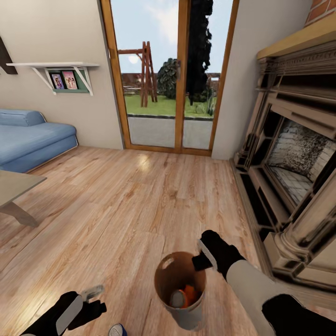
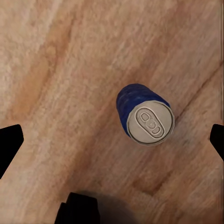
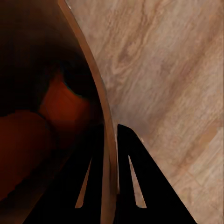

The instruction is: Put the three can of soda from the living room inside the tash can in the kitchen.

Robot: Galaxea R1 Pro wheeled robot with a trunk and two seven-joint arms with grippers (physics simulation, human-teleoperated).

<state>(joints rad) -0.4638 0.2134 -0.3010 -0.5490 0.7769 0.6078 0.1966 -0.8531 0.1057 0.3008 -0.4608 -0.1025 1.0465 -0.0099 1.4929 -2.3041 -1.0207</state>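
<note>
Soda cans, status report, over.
Right gripper shut on trash can rim. Orange cans inside. Left gripper open above blue can on floor. Nothing blocking.

Blue can (image 1: 117,331) cut off by btm edge; orange cans (image 1: 185,296) part-hidden in bin (image 1: 190,313).

No readable text anywhere — the blue can (image 2: 142,112) shows a bare silver top, and the framed photos (image 1: 64,80) under the wall shelf (image 1: 51,65) carry no lettering.

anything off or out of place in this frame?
Yes. The trash can is in the living room, off the wood floor, carried by its rim in the right end effector, with orange cans inside. The blue can stands on the floor beneath the open left end effector.
</note>
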